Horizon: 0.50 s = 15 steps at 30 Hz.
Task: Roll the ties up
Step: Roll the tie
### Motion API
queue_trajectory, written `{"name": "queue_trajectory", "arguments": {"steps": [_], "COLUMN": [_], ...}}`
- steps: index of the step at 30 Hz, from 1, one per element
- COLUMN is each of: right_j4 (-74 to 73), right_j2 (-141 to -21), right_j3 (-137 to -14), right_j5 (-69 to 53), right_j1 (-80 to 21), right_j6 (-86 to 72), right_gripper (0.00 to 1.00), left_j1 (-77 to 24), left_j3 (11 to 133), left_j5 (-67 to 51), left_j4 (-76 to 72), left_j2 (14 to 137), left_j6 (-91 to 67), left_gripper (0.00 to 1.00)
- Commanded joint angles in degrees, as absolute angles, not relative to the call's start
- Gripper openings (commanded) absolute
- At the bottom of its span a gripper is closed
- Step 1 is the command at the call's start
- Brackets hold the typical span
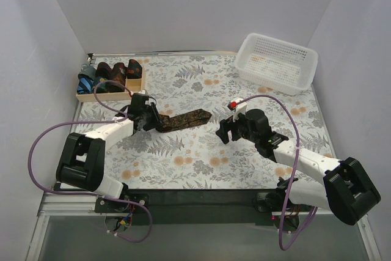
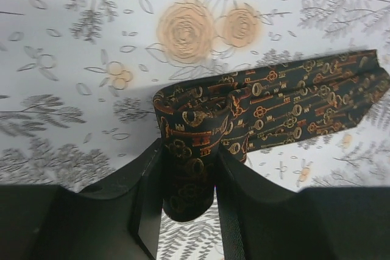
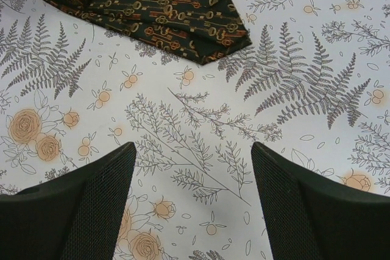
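Clamping the left gripper (image 2: 187, 172) onto the long dark brown-black fabric necktie (image 2: 286, 105) printed with small orange keys, pinching its narrow end at a loose fold curling back over itself, with a black finger (image 2: 146, 205) pressing against each side of that fold. Trailing the rest of the necktie flat across the pale floral-printed tablecloth (image 1: 201, 163), away from the left fingertips and off to their right, ending in a broad pointed tip. Holding the right gripper (image 3: 192, 150) released, with its jaws spread wide above bare tablecloth and nothing between them. Hovering near that pointed tip, just ahead of the right fingers and to their left, without touching it. Standing well beyond the left gripper, off to its left: a shallow wooden tray (image 1: 91, 96) carrying several rolled ties (image 1: 116, 73) in blue, maroon and dark patterns, packed side by side. Sitting well beyond the right gripper, ahead and to its right: a white plastic mesh basket (image 1: 305, 71), apart from both arms and from the necktie.
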<state>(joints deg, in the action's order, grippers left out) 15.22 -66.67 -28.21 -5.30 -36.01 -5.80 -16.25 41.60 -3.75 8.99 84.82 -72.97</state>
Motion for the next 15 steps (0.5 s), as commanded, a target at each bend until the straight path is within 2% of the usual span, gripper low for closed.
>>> {"name": "queue_trajectory", "arguments": {"steps": [1,8,15], "right_j4": [18.02,17.93,18.02], "right_j2": [-65.04,-64.78,-64.69], "right_j3": [-27.25,-27.25,-27.16], "right_j5": [-5.10,-4.66,-4.57], "right_j1": [-35.68,-35.68,-35.68], "right_j6": [-5.27,-5.19,-5.27], "right_gripper": [0.70,0.70,0.70], "left_j1": [-16.52,-19.42,-27.23], "left_j3": [46.12,53.25,57.91], "left_j5": [8.05,22.21,35.05], "left_j4": [24.93,32.95,38.04], "left_j2": [84.10,86.22,91.91], "left_j6": [-66.98,-61.36,-60.37], "left_gripper": [0.32,0.34,0.36]}}
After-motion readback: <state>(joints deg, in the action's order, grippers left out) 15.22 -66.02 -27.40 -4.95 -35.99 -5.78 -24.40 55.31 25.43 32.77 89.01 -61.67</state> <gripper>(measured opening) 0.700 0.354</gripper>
